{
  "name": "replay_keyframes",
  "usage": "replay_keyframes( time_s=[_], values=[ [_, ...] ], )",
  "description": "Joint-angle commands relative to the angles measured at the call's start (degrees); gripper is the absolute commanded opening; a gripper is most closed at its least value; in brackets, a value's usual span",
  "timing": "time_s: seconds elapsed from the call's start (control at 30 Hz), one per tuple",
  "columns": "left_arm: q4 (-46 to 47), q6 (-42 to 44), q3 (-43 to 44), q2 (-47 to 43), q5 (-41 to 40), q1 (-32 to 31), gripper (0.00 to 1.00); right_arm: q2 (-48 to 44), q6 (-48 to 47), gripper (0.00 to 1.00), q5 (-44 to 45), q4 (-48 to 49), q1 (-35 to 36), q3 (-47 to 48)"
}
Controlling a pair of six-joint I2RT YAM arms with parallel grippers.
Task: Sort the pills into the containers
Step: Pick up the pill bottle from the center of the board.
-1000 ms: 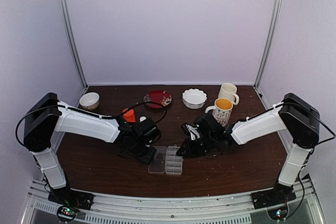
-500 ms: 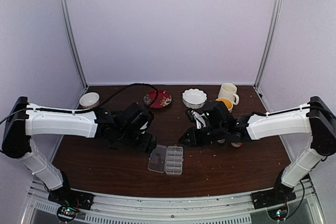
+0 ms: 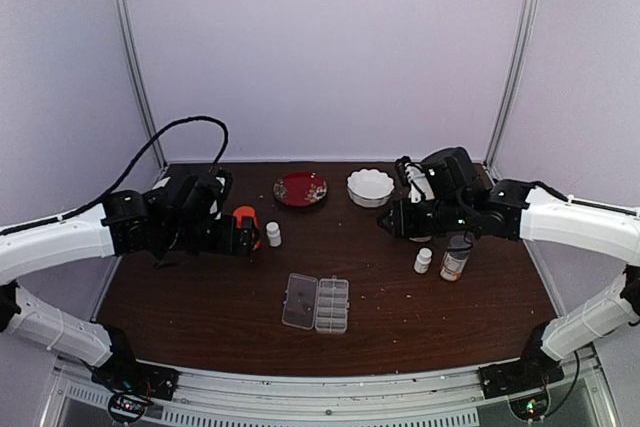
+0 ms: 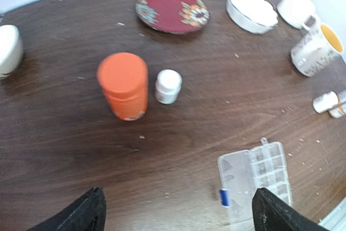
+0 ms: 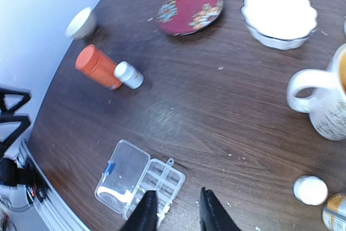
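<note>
Pill box [image 3: 317, 303] lies front-centre on the tabletop [image 3: 200, 307], its clear lid [image 3: 299, 301] folded flat to the left. Cells [image 3: 332, 305] are in two rows, contents too small to tell. Tiny pale flecks [image 4: 141, 137] are scattered over the dark wood. Orange bottle [image 3: 246, 220] and white bottle [image 3: 273, 234] stand well behind-left. Bare wood all round the box. Left hand [image 4: 178, 201] spread wide, empty; right hand [image 5: 177, 204] narrowly parted, empty.

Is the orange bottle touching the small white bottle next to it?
Apart. The left wrist view shows a thin strip of dark table between the orange bottle and the small white bottle; both stand upright.
</note>
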Motion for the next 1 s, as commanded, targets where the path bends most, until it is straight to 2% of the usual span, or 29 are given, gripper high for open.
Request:
replay_keyframes(
  time_s=[0.0, 0.13, 0.2, 0.23, 0.27, 0.3, 0.4, 0.57, 0.63, 0.8, 0.97],
  values=[
    [-4.2, -1.1, -4.4, -6.5, -8.9, 1.4, 0.97, -3.2, -2.3, 0.41, 10.2, -7.9, -1.2, 0.8],
    [-2.0, 2.2, -7.0, -10.4, -4.5, 6.8, 0.97, -6.5, -1.9, 0.60, 13.8, -12.8, -1.5, 2.0],
    [-1.6, 3.2, -6.6, -10.8, -0.7, 9.4, 0.98, -8.7, -0.6, 0.72, 15.3, -15.8, -1.6, 2.5],
    [-1.5, 3.4, -6.5, -11.0, 0.1, 9.8, 0.97, -9.6, -0.1, 0.80, 16.1, -17.2, -1.6, 2.4],
    [-1.4, 3.7, -6.5, -11.0, 0.7, 9.9, 0.98, -10.5, 0.6, 0.95, 17.3, -18.6, -1.6, 2.0],
    [-0.7, 4.0, -6.9, -11.1, 1.9, 9.9, 0.98, -11.2, 0.9, 0.99, 18.4, -19.8, -1.6, 1.2],
    [-0.1, 3.8, -8.1, -10.8, 4.1, 9.9, 0.98, -12.2, 2.8, 1.00, 21.7, -23.3, -2.3, -0.4],
    [1.4, 2.5, -10.8, -12.3, 8.2, 9.9, 0.97, -10.1, 6.0, 1.00, 26.0, -32.3, -4.1, 3.0],
    [1.6, 2.7, -11.5, -12.7, 8.6, 9.9, 0.97, -10.1, 5.1, 1.00, 26.3, -32.6, -5.1, 1.9],
    [0.1, 3.3, -11.1, -12.0, 9.2, 9.9, 0.96, -11.7, 1.7, 0.99, 19.0, -27.5, -10.7, -4.1],
    [1.1, 3.6, -11.5, -12.1, 9.9, 9.9, 0.94, -8.6, -0.3, 0.94, 15.0, -26.2, -13.5, -5.0]
  ],
)
